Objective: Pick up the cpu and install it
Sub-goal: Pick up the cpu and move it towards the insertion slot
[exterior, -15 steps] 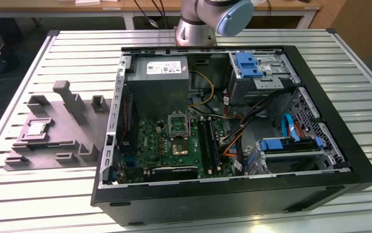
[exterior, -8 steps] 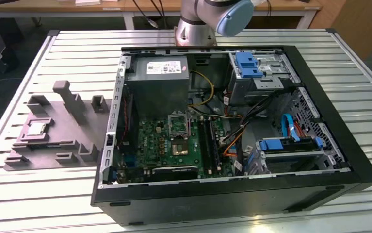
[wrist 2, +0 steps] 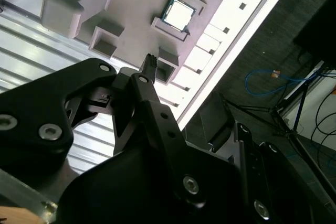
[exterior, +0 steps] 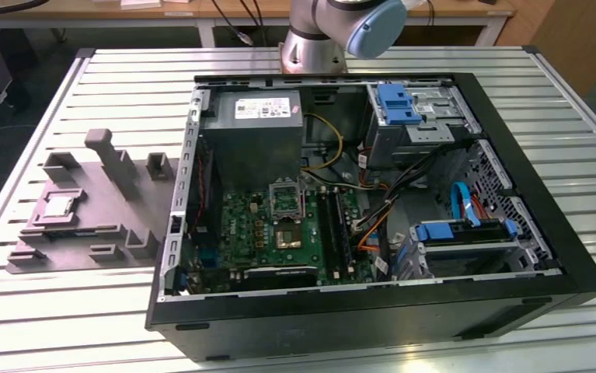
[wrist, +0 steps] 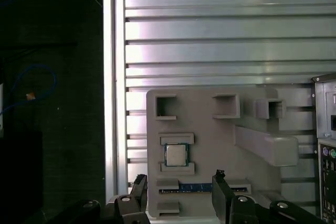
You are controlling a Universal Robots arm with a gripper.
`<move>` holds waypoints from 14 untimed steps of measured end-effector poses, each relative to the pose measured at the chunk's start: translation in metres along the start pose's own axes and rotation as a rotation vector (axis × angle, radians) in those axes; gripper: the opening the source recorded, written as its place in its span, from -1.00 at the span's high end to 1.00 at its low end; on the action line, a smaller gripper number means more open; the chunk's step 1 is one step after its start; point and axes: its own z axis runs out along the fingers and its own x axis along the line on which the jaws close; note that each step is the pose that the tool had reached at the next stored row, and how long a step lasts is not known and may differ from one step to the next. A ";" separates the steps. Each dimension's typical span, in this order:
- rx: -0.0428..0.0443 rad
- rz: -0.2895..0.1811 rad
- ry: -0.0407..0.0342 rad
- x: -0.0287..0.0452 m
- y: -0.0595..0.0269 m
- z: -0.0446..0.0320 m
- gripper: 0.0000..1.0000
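On the grey plastic fixture (wrist: 210, 129), the flat, silvery-grey square cpu (wrist: 176, 155) lies in its recess; the black tool (wrist: 178, 179) hangs spread, well apart. Light, stiff, fragile, I'd say: pinch opposite rims.

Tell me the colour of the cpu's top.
Silvery-grey metal on the cpu, best in the first wrist view.

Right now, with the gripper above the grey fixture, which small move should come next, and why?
Probably lower the gripper toward the cpu. In the first wrist view its fingers stand open and empty, and the cpu lies flat in its pocket of the grey fixture, roughly in line with the gap between them.
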 end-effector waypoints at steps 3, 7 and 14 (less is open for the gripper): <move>-0.0001 0.000 -0.0002 0.0000 0.0000 0.0007 -0.21; -0.0003 0.000 -0.0005 0.0000 -0.0002 0.0019 -0.21; 0.0000 0.000 0.0000 -0.0001 -0.0021 0.0057 -0.21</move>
